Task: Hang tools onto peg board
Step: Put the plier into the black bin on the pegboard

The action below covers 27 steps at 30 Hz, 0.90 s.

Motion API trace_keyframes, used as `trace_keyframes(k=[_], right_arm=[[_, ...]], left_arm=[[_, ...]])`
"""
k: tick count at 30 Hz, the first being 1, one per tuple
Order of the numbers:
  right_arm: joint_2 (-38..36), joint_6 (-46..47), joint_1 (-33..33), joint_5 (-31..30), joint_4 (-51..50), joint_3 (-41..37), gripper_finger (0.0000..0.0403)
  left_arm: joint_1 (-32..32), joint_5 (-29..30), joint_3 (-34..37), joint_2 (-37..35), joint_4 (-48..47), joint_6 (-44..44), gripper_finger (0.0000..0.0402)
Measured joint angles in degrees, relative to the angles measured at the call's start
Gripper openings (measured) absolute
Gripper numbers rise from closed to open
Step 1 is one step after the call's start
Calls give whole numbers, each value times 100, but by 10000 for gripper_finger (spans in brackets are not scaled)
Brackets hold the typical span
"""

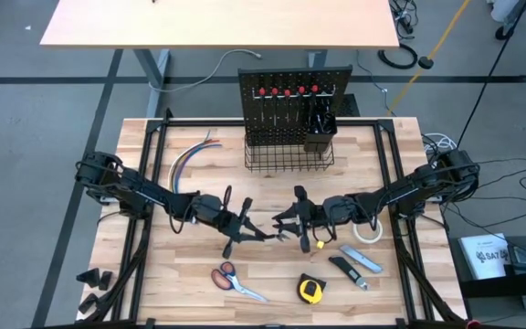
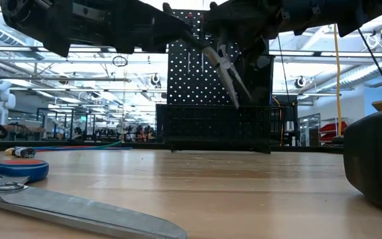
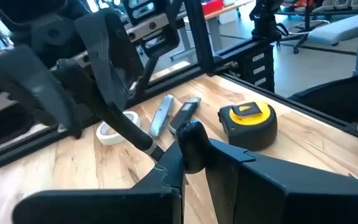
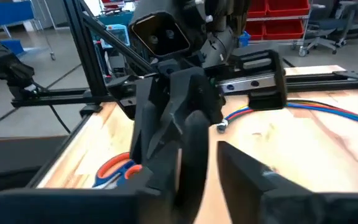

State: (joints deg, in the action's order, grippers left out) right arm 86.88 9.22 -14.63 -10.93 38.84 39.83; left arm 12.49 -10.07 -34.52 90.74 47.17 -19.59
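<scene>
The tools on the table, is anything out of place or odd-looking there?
Mostly no. The scissors, tape measure, utility knife and tape roll lie loose on the table, not yet on the peg board. One oddity: pliers hang in mid-air between the left gripper and right gripper.

The wooden table carries scissors, tape measure, utility knife, tape roll, wires and peg board.

Centre: left gripper and right gripper crowd mid-table | Front: scissors, tape measure, utility knife block | Toward peg board: bare wood — passable
</scene>
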Motion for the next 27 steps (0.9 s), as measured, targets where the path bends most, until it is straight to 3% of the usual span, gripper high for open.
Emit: trace_keyframes(k=[6, 10, 18, 27], right_arm=[[-32, -126, 45, -233, 38, 0, 182], [-341, -44, 42, -709, -465, 0, 215], [-1123, 413, 11, -1015, -1724, 2, 227], [-738, 1120, 69, -1017, -2276, 2, 224]], left_arm=[[2, 76, 2, 0, 1, -2, 37], [7, 527, 2, 0, -115, -7, 37], [46, 1863, 2, 0, -142, -22, 37], [311, 2893, 2, -43, 87, -33, 37]])
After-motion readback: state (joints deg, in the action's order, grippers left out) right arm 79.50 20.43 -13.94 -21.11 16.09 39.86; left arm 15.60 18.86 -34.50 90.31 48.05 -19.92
